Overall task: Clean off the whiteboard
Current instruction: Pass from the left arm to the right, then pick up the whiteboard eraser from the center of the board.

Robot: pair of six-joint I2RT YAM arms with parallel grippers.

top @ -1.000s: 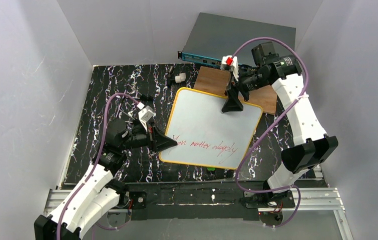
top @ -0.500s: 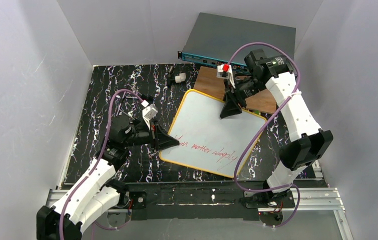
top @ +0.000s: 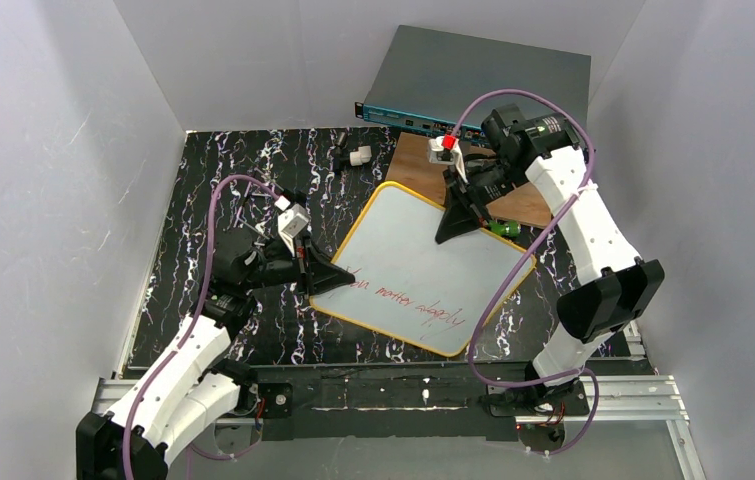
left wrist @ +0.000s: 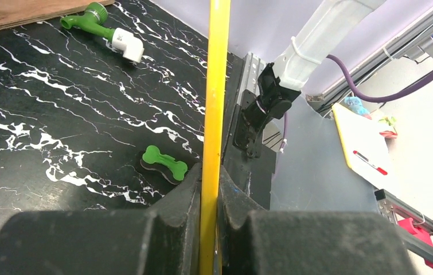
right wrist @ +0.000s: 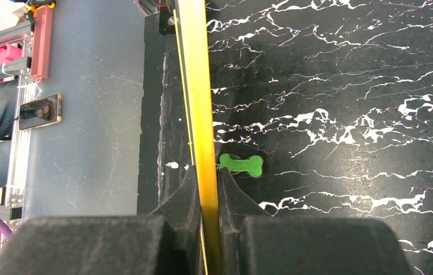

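Observation:
The whiteboard [top: 423,255], white with a yellow rim and a line of red writing [top: 408,300] near its front edge, is held between both arms, slanted over the black marbled table. My left gripper [top: 338,281] is shut on its left edge. My right gripper [top: 450,228] is shut on its far edge. In the left wrist view the yellow rim [left wrist: 217,86] runs straight up from between the jaws of the left gripper [left wrist: 209,172]. The right wrist view shows the same rim [right wrist: 194,69] clamped in the right gripper [right wrist: 205,172].
A green bone-shaped eraser [left wrist: 164,163] [right wrist: 241,165] lies on the table under the board. A green tool with a white tip [top: 501,228] [left wrist: 102,26] lies by the brown wooden board [top: 421,158]. A small white part [top: 358,157] and a grey-blue box [top: 473,75] sit at the back.
My right gripper went from open to shut on the board's far edge. The board has swung, its right side shifting, which uncovered the green tool beside the wooden board.

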